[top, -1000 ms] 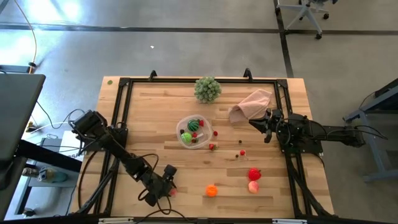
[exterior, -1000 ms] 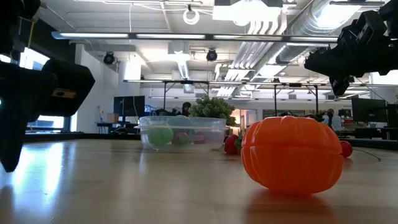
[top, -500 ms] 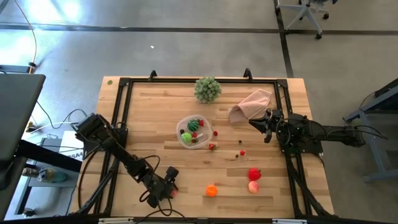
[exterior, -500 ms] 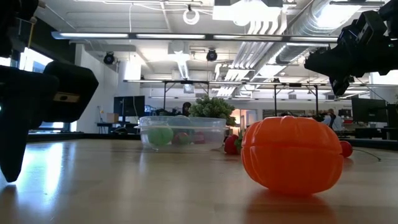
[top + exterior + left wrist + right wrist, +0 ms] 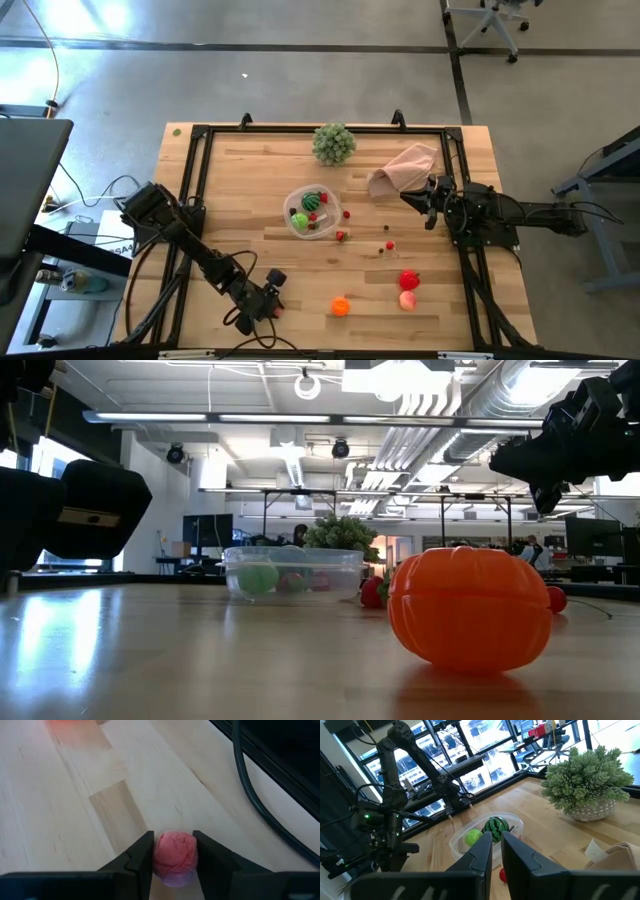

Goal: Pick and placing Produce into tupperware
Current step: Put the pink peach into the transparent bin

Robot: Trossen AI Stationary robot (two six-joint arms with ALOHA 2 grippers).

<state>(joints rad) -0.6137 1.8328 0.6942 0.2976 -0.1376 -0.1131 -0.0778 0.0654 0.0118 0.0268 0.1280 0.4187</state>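
On the pale wooden worktop, near its front edge, a small round pink toy fruit is pinched between the fingers of the left tool. The right tool is held narrow, empty, beside the pinkish-beige cloth. The clear plastic tupperware is seen mid-worktop.

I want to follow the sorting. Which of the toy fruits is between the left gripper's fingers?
The small pink ball, between the left gripper's fingers at the table's near left. The orange pumpkin and the red fruit lie free.
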